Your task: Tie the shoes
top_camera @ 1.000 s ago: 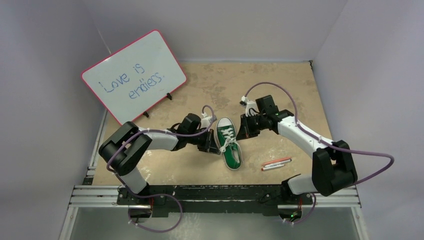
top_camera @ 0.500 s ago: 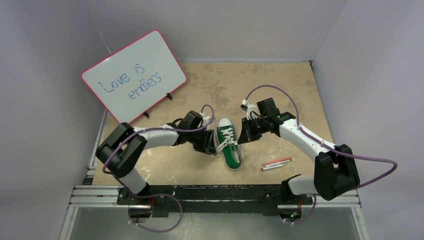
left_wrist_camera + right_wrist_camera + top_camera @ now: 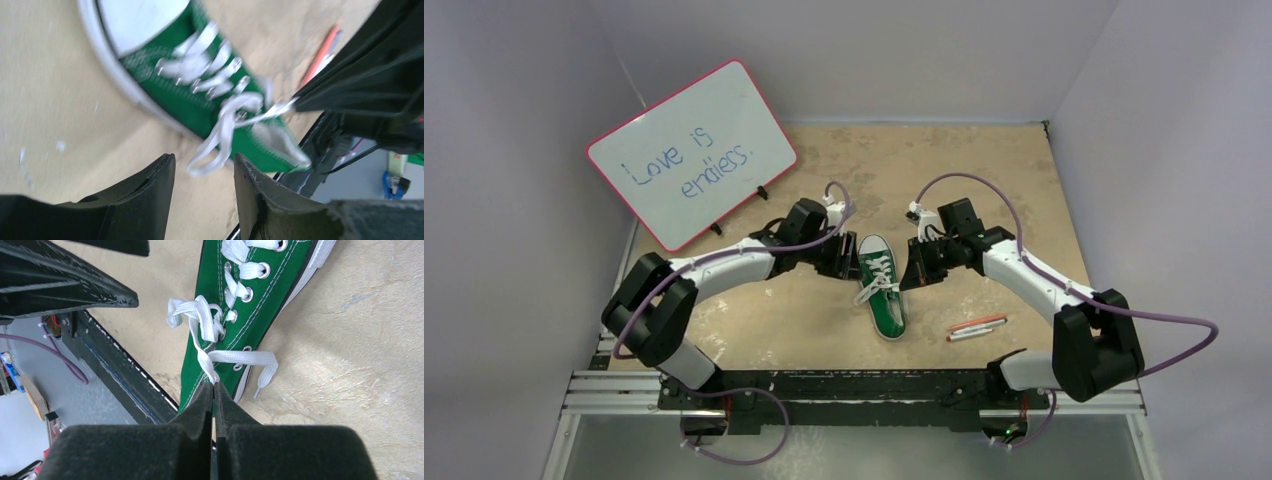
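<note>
A small green sneaker (image 3: pixel 884 296) with a white toe cap lies mid-table, toe pointing to the far side. Its white laces (image 3: pixel 200 315) form a loose knot with a loop hanging over the shoe's left side. My right gripper (image 3: pixel 214 384) is shut on a lace strand just past the knot, at the shoe's right (image 3: pixel 911 272). My left gripper (image 3: pixel 204 167) is open with nothing between its fingers. It sits left of the shoe (image 3: pixel 848 258), with the lace loop (image 3: pixel 212 152) just beyond its tips. The other lace end (image 3: pixel 262 371) lies free on the table.
A pink-framed whiteboard (image 3: pixel 692 152) stands propped at the far left. Three pens (image 3: pixel 976 326) lie right of the shoe, toward the front. The black rail (image 3: pixel 854 385) at the table's near edge lies close behind the heel.
My left gripper has opened, let go of the lace loop, and drawn back toward the far side beside the toe. The right gripper has stayed shut on its strand.
</note>
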`<state>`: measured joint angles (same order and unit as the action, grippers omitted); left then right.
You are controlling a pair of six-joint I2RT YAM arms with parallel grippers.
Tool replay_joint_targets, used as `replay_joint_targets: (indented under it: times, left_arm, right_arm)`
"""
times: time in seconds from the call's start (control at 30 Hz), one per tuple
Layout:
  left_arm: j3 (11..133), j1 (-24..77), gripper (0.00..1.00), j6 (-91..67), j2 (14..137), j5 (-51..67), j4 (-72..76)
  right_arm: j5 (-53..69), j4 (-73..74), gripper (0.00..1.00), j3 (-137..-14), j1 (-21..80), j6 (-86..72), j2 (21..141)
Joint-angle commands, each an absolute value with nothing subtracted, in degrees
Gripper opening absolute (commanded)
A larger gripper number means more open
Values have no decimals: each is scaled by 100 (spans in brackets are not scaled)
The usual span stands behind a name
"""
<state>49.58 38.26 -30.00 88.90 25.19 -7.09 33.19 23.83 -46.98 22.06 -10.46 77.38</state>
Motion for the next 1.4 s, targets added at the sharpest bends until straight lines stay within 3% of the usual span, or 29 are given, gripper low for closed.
replay_joint_targets:
  times: [0.0,0.27,0.57,0.93,1.03,1.37]
  left_arm:
    - [5714,3792,47,-3212,9477,2983,488]
    - [5857,3799,47,-3628,10369,3908,1536]
    - [5401,3806,47,-4060,10528,4538,2344]
    - [5179,3806,27,-3999,10474,4700,2259]
    - [5133,3805,25,-3987,10469,4731,2259]
    - [5041,3806,40,-3786,10384,4762,2178]
  right_arm:
    - [3472,2342,0,-4696,2206,-1070,7566]
    - [3463,2358,0,-4781,2211,-1052,7617]
    - [3493,2297,0,-4802,2215,-1072,7674]
    - [3723,2313,0,-4998,2239,-977,7989]
    - [3821,2307,0,-5035,2242,-961,8022]
    - [3747,2336,0,-5067,2254,-984,8165]
